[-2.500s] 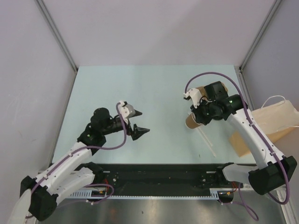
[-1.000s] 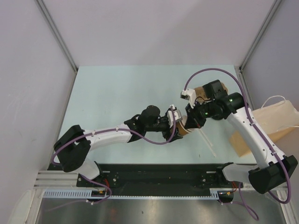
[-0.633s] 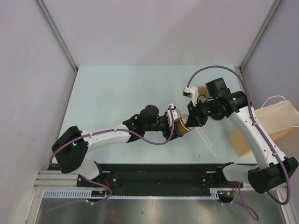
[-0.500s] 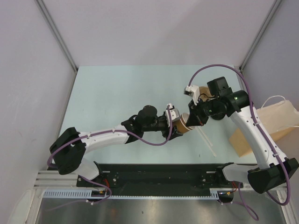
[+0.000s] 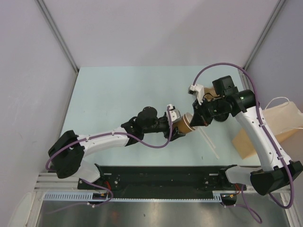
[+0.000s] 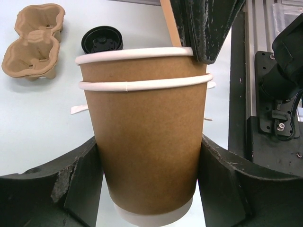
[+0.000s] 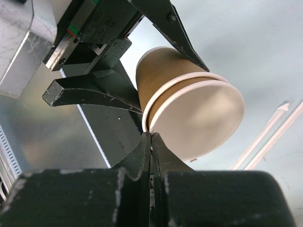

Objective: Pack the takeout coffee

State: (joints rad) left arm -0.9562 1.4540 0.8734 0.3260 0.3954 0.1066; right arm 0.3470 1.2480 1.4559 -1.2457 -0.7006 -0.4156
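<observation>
L claw (image 6: 149, 189), R claw (image 7: 151, 140) on cups (image 7: 189, 106), lid (image 6: 102, 39), carrier (image 6: 33, 40) behind

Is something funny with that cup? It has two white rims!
Yes: it is really two paper cups, one stuck inside the other. The left gripper clamps the outer cup by its sides while the right gripper pinches the inner cup by its rim. One black lid lies on the table beside the carrier.
</observation>
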